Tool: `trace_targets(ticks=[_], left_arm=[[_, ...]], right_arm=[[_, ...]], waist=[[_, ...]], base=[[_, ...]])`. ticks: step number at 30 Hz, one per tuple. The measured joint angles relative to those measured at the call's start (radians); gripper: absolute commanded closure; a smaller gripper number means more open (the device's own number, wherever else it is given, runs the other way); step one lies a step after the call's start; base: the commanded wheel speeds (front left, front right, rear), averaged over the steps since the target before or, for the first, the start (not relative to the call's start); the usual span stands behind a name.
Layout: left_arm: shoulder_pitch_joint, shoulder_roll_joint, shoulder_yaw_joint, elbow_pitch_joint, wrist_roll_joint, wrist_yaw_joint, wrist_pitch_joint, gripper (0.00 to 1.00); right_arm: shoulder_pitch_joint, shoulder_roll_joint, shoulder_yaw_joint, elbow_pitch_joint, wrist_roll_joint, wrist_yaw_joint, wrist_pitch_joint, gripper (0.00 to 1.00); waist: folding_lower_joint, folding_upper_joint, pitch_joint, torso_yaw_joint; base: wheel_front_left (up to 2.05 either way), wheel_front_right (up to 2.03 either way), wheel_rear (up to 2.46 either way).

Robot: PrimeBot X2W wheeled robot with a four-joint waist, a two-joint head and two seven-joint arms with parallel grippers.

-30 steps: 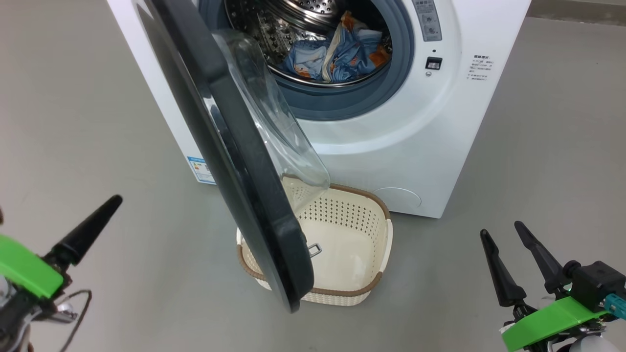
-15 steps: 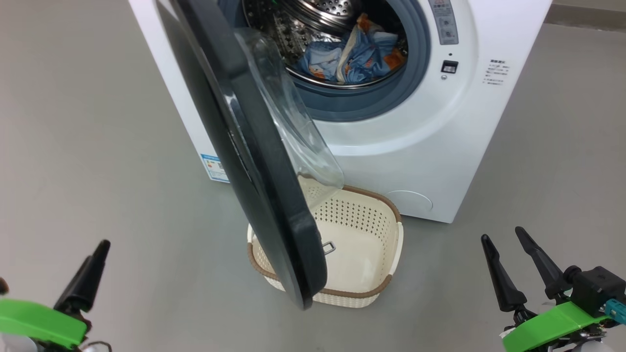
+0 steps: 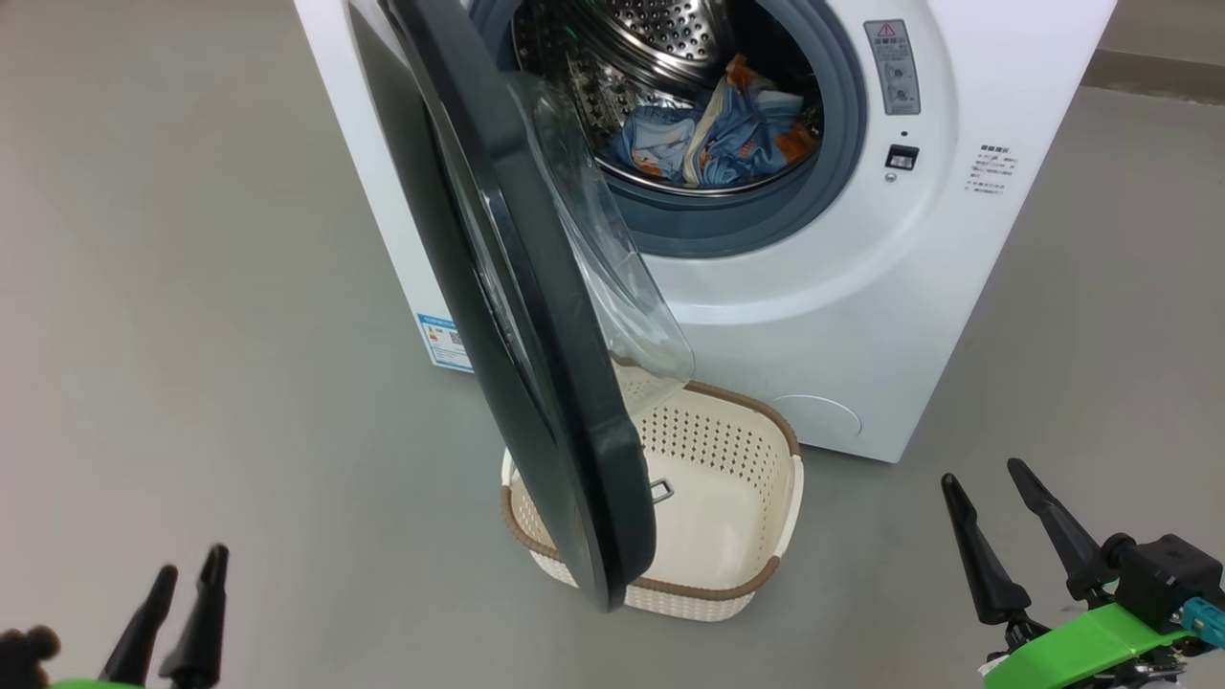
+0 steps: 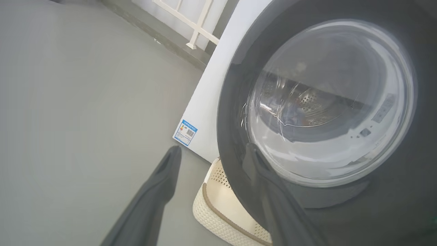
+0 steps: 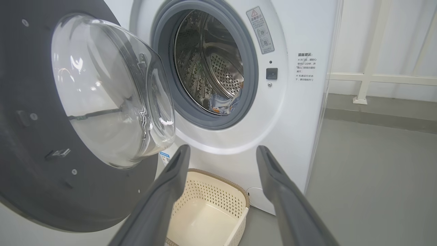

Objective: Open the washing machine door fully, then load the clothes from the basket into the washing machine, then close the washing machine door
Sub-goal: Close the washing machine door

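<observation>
Bright, even, diffuse light; shadows on the floor [image 3: 191, 287] faint. Glare streaks on the door [image 5: 112, 92] glass and the drum [image 3: 670, 38]. Left wrist view soft; left gripper [image 4: 213, 147] blurred near the lens. Wrist-view edges bowed.

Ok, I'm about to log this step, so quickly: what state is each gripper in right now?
Left gripper: open, holding nothing.
Right gripper: open, holding nothing.

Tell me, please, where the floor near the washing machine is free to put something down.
Free: the grey floor left of the washing machine door, and the floor right of the basket, before the washing machine. Crowded: under the open door, where the basket sits.
</observation>
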Motion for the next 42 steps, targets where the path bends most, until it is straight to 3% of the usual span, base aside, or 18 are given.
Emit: trace_targets(ticks=[5, 13, 19, 28, 42], left_arm=[[-0.005, -0.023, 0.016, 0.064, 0.154, 0.000, -0.015, 0.00], [-0.006, -0.146, 0.202, 0.034, 0.600, 0.000, -0.018, 0.00], [0.023, -0.227, 0.311, -0.022, 0.803, 0.000, -0.019, 0.00], [0.047, -0.292, 0.374, -0.032, 0.902, -0.002, -0.019, 0.00], [0.062, -0.297, 0.369, -0.031, 0.909, -0.002, -0.019, 0.00]], right_arm=[[0.001, 0.001, 0.000, 0.000, 0.000, 0.000, 0.000, 0.00], [0.001, 0.004, 0.005, 0.000, 0.000, 0.000, 0.000, 0.00], [0.001, 0.005, 0.004, 0.001, 0.000, 0.000, 0.000, 0.00], [0.003, 0.007, -0.002, 0.001, 0.000, 0.000, 0.000, 0.00], [0.003, 0.011, -0.016, 0.000, 0.000, 0.000, 0.000, 0.00]], waist=[[0.0000, 0.0000, -0.001, 0.004], [0.0000, 0.0000, 0.001, -0.004], [0.0000, 0.0000, -0.001, -0.019], [0.0000, 0.0000, 0.002, -0.034], [0.0000, 0.0000, 0.011, -0.093]], base=[[0.00, 0.00, 0.00], [0.00, 0.00, 0.00], [0.00, 0.00, 0.00], [0.00, 0.00, 0.00], [0.00, 0.00, 0.00]])
